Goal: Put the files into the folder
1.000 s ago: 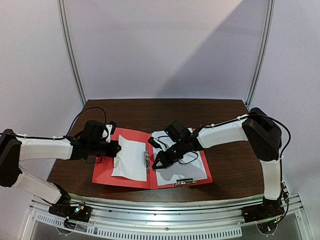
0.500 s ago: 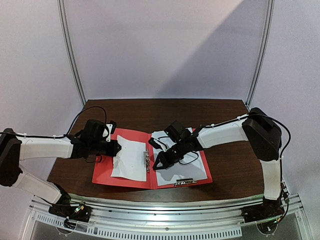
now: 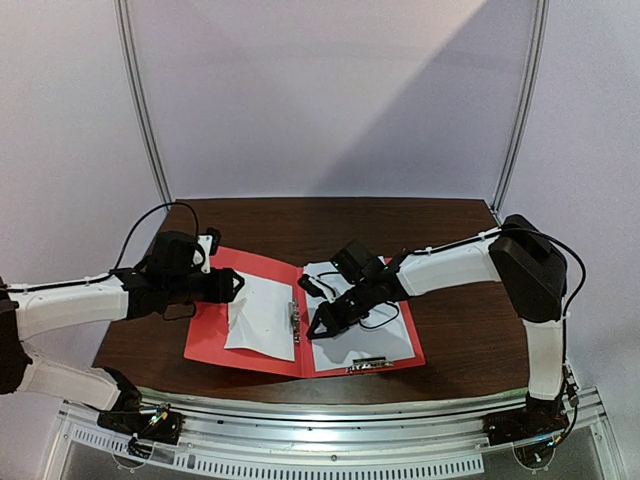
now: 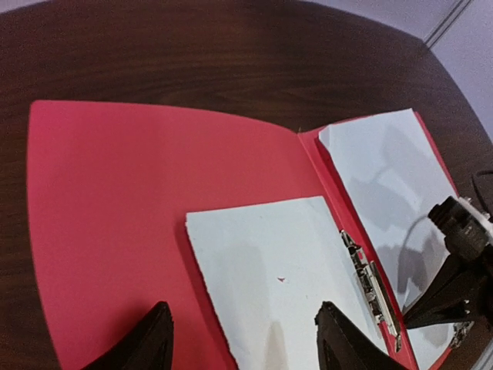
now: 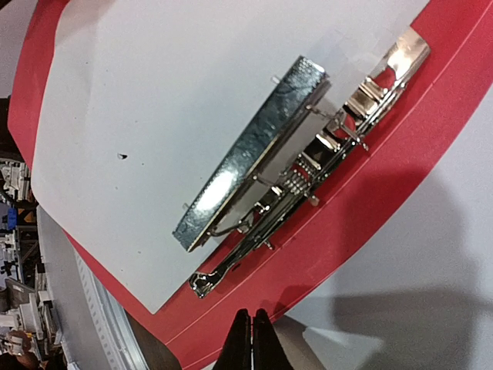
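Two spread left fingers [image 4: 154,344] bracket the small sheet [image 4: 281,274]'s edge; right fingers [image 5: 243,344] are closed.

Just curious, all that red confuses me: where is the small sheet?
In the top view, the small sheet lies on the left half of the open folder, its right edge by the centre clip.
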